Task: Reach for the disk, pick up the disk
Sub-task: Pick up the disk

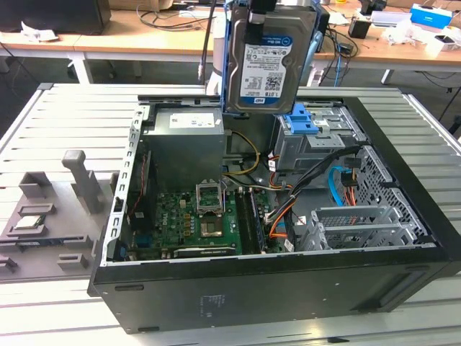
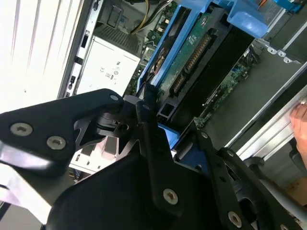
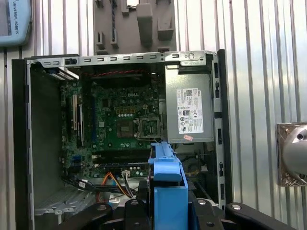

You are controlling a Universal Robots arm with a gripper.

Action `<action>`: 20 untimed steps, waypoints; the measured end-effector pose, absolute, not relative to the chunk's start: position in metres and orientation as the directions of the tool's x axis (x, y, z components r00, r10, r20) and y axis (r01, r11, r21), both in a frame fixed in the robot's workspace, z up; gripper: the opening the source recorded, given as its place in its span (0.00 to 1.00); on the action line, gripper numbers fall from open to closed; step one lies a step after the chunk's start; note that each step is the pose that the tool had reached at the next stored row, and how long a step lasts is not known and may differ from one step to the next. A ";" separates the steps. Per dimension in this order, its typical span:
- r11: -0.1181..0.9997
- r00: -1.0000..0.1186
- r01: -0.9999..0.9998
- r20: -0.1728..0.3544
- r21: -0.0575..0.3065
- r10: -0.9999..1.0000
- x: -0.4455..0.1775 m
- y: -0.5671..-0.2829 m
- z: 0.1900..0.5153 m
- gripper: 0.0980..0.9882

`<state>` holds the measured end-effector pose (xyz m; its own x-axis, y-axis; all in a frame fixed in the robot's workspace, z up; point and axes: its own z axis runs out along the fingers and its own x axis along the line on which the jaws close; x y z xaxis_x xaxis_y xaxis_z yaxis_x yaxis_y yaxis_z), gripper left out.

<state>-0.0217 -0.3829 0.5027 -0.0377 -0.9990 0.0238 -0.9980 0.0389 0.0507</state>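
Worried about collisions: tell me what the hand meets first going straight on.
Likely the cabled gap beside the power supply, the disk in the hand arriving first; depth is unclear.

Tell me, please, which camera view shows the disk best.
The exterior view: the disk hangs above the open computer case with its labelled face visible. The second wrist view shows its circuit-board side obliquely; the first wrist view shows its blue frame edge-on.
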 end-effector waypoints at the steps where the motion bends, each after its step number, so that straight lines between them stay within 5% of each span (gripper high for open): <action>1: 0.039 -0.038 -0.998 0.024 0.051 -0.999 -0.021 -0.384 0.503 0.30; 20: 0.039 -0.038 -0.998 0.024 0.051 -0.999 -0.016 -0.408 0.503 0.30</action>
